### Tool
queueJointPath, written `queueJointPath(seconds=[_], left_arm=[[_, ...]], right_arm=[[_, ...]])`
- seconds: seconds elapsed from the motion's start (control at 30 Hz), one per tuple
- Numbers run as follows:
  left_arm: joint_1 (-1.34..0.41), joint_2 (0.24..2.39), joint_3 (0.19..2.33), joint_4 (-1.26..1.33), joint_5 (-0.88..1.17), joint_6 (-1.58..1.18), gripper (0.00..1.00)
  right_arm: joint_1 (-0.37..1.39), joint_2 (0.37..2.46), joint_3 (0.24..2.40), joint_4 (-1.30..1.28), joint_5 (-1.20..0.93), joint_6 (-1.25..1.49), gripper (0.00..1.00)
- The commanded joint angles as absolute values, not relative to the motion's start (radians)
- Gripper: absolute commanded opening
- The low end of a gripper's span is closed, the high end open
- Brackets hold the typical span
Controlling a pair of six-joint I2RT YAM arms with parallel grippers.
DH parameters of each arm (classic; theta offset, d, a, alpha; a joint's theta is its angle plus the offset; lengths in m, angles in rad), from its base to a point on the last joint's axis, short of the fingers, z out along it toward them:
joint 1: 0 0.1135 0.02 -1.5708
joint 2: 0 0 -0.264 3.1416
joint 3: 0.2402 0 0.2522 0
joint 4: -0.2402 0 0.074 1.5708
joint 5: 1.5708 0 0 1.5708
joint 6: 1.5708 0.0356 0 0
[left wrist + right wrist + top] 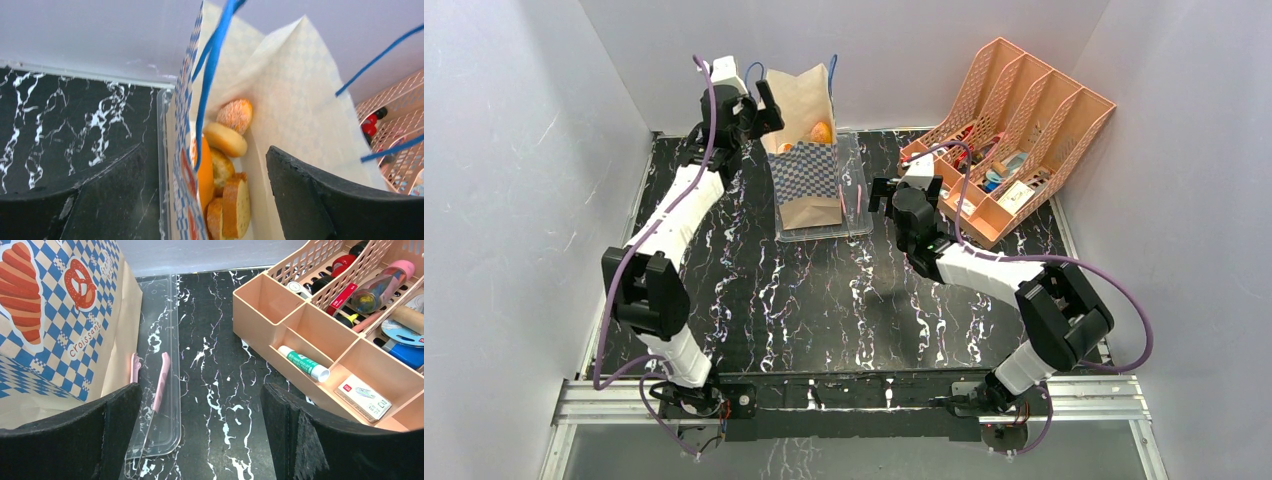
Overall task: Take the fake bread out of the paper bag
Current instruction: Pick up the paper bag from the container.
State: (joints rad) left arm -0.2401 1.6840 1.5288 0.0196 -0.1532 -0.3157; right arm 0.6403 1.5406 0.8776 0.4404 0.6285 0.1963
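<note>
Fake bread [227, 150] lies heaped deep in the paper bag [295, 95], just below the left gripper [205, 150], whose fingers are spread wide and empty, straddling the bag's checkered wall. Reaching in seems the step in hand; next it likely must sink lower and close on one pastry. The right gripper [200, 390] hovers wide open, empty, over the counter [215, 365] beside the clear tray [160, 315]

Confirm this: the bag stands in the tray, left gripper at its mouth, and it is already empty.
Not empty. The left wrist view shows bread inside the bag; the bag stands in the tray, left gripper at its mouth.
</note>
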Motion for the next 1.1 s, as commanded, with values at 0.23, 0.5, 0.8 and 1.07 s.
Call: queueJointPath(seconds=[0.23, 0.5, 0.8, 1.07], left_arm=[[-0.248, 1.845, 1.796, -0.177, -0.118, -0.313, 0.65], [-0.248, 1.906, 1.814, -0.219, -0.069, -0.29, 0.09], [-0.249, 1.876, 1.824, -0.118, -0.055, -0.242, 0.0], [-0.25, 1.825, 1.856, 0.023, -0.054, -0.21, 0.0]], right_arm=[[0.641, 1.602, 0.974, 0.469, 0.647, 0.143, 0.89], [0.646, 1.661, 1.012, 0.446, 0.598, 0.157, 0.88], [0.67, 1.765, 1.057, 0.423, 0.565, 0.172, 0.97], [0.693, 1.846, 1.09, 0.419, 0.54, 0.187, 0.97]])
